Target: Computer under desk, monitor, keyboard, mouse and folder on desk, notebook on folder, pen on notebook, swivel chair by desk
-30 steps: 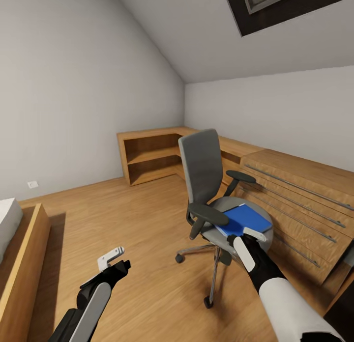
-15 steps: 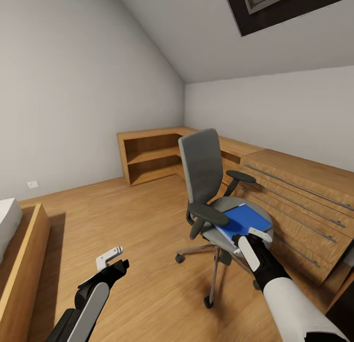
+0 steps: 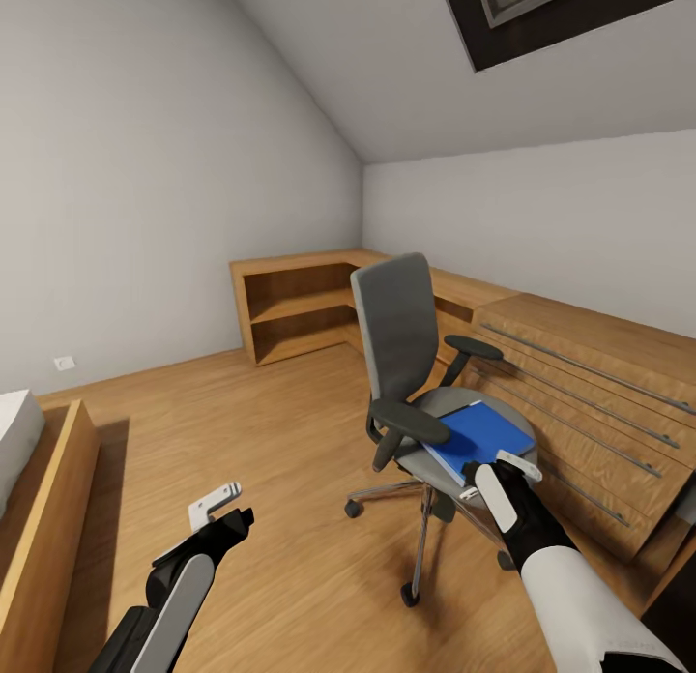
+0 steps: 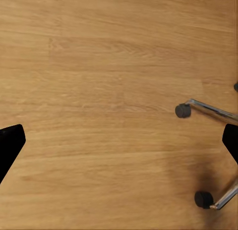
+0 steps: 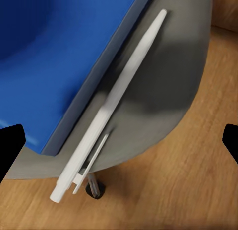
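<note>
The swivel chair (image 3: 396,335) stands on the wood floor, grey back upright, beside the low cabinets. The blue folder (image 3: 478,433) lies flat on its grey seat (image 5: 168,81). In the right wrist view the folder (image 5: 54,51) has a white pen (image 5: 114,98) lying on the seat along its edge. My right gripper (image 3: 495,474) hovers just above the seat's front rim, open, with the pen between its spread fingers in the wrist view (image 5: 119,141). My left gripper (image 3: 220,511) hangs low over bare floor to the left of the chair, open and holding nothing (image 4: 119,141).
Light-wood cabinets with long bar handles (image 3: 590,402) run along the right wall, joined to a corner shelf unit (image 3: 295,310). A wooden bed frame (image 3: 43,528) sits at the left. The chair's chrome legs and castors (image 4: 184,110) lie close to my left gripper.
My right gripper has shifted slightly right along the seat's front rim, near the folder's corner. The left arm, the chair and the folder have stayed put.
</note>
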Robot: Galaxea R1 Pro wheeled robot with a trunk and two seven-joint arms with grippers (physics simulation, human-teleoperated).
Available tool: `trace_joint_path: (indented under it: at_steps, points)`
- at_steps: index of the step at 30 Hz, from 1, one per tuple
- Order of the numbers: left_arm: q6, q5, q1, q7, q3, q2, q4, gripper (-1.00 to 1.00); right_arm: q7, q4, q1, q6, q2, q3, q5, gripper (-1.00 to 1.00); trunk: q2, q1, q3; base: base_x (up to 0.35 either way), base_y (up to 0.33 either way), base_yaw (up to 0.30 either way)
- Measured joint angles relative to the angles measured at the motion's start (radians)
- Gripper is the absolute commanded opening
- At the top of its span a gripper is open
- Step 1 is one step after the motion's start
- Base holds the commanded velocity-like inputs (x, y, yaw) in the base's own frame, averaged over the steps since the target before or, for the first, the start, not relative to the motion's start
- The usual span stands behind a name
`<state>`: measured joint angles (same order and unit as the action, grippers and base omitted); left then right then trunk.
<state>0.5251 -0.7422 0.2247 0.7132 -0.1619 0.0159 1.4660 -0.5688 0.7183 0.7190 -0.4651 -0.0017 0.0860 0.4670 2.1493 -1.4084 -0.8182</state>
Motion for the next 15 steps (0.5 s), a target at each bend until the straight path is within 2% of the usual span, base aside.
trace_joint_path:
  at_steps: [8, 15]
  points:
    - [0.0, -0.001, 0.0, 0.0, 0.0, 0.0, 0.002, 1.0, 0.0, 0.0, 0.0, -0.001, 0.0, 0.014, 0.001, 1.0, 0.0, 0.0, 0.0, 0.0, 0.0, 0.0]
    - [0.0, -0.001, 0.0, 0.0, 0.0, 0.0, 0.002, 1.0, 0.0, 0.0, 0.0, -0.004, 0.001, 0.055, 0.001, 1.0, 0.0, 0.0, 0.0, 0.0, 0.0, 0.0]
